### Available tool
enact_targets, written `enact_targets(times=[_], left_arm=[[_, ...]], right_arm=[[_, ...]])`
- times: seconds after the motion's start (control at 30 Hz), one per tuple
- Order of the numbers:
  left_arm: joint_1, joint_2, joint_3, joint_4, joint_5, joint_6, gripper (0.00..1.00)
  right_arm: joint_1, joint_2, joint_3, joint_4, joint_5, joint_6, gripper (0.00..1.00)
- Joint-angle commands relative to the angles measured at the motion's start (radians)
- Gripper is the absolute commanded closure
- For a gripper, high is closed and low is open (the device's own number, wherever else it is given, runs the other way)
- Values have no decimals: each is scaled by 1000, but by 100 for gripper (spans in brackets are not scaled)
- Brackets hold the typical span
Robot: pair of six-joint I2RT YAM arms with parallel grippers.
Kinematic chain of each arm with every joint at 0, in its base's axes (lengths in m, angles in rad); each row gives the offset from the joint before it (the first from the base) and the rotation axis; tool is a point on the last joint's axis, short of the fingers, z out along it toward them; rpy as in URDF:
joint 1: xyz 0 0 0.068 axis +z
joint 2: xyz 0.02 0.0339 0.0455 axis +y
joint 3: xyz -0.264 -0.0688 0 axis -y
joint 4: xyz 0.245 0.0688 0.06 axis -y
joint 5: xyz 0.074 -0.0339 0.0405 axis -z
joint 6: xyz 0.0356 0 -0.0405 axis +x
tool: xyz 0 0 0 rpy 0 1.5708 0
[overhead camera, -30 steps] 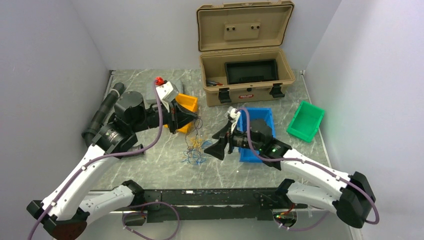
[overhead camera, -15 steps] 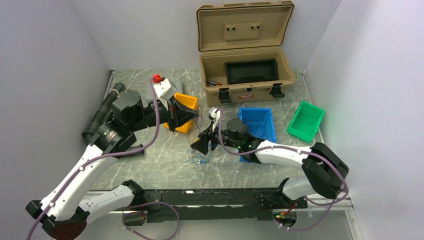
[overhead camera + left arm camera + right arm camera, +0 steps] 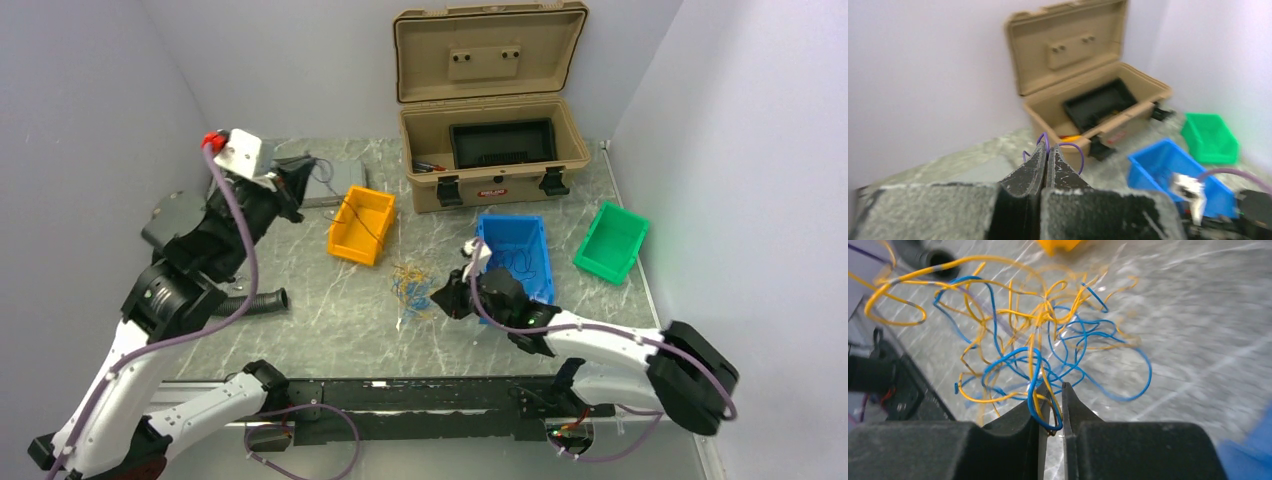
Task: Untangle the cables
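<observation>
R gripper [image 3: 1055,390] jaws nearly shut on blue and yellow strands of the cables [image 3: 408,282], bunch mid-table, left of blue bin [image 3: 510,219]. L gripper [image 3: 1044,150] clamped on purple wire [image 3: 1071,144], far left. Risk: multi-strand pinch drags whole bunch, tightening knots.

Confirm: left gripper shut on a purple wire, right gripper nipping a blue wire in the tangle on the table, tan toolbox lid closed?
One slip: the tan toolbox lid stands open, per the top view. Rest stands: left gripper shut on a purple wire, right gripper nipping a blue wire in the tangle on the table.
</observation>
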State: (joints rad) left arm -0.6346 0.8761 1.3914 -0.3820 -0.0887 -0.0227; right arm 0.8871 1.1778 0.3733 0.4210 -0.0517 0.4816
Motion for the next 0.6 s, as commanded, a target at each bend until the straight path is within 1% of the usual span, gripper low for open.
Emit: enact_targets(times=[0.0,0.07,0.13,0.23,0.27,0.3,0.33,0.37,0.4,0.43,0.47,0.57], left_arm=[[-1,-71,-28,61,-275,95,100],[0,-87,-63,75,-220,78,100],[0,-86,-87,81,-136,59,100],[0,-61,-91,67,3,35,100],[0,-50,-88,64,53,31,100],[1,-41,-85,65,98,29,100],[0,-32,-83,68,154,30,100],[0,-23,-81,72,209,-5,100],[0,-13,-77,77,258,-16,100],[0,-3,-74,82,311,-23,100],[0,8,-66,88,355,-29,100],[-1,42,-42,89,470,-43,100]], right_arm=[[-3,-186,4,-247,314,66,86],[-4,-254,15,-307,375,69,87],[-6,-296,34,-348,400,57,87],[-7,-315,85,-394,401,28,86],[-7,-313,105,-409,397,18,84],[-7,-309,124,-417,388,4,77],[-7,-306,141,-419,373,-12,62],[-7,-304,156,-418,356,-36,47],[-7,-304,167,-418,331,-55,38],[-6,-306,171,-417,303,-74,32],[-6,-311,174,-405,268,-95,28],[-6,-330,173,-348,147,-156,21]])
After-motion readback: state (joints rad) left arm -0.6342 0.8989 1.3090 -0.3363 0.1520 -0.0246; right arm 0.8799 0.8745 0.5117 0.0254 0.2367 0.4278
